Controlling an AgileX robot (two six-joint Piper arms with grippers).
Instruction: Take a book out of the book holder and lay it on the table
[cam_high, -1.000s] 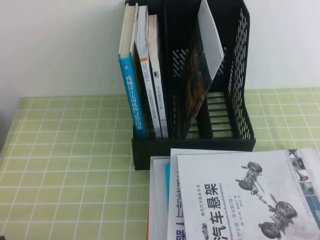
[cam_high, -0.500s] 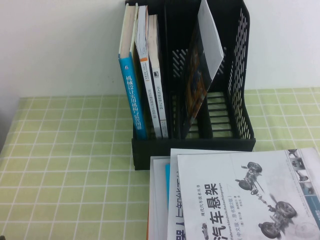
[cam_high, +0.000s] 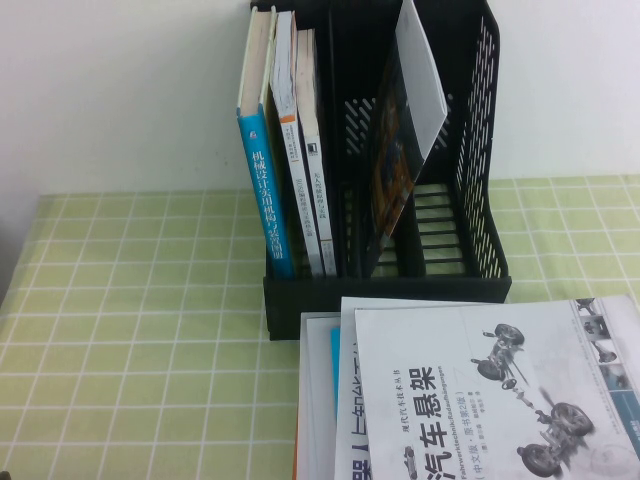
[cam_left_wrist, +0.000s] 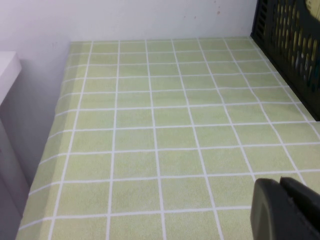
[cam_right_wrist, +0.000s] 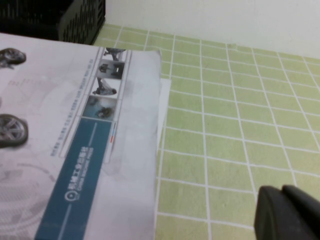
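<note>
— Green cloth with a white grid covers the table (cam_high: 130, 330), and a plain white wall stands behind. What is in the holder (cam_high: 480, 150)?

— From the high view, the black plastic rack stands at the far middle. Its left compartment has three upright books, the leftmost with a blue spine (cam_high: 262, 190). The right one looks empty. The thin book (cam_high: 405, 120) sits in the middle compartment, tilted, its top leaning right, dark cover with orange showing, white side facing right.

— And nearer?

— A stack lies flat just in front of the holder; the top one is a white book (cam_high: 480, 390) with a car-chassis drawing.

— Left wrist view?

— The left gripper (cam_left_wrist: 286, 210) hovers over bare cloth at the left side, a perforated holder wall at the edge. Only a dark tip shows; I cannot tell how its fingers stand.

— Right wrist view?

— The right gripper (cam_right_wrist: 289, 212) hangs above cloth right of the white book's glossy cover. Again only a dark tip; cannot tell. Neither touches anything.
</note>
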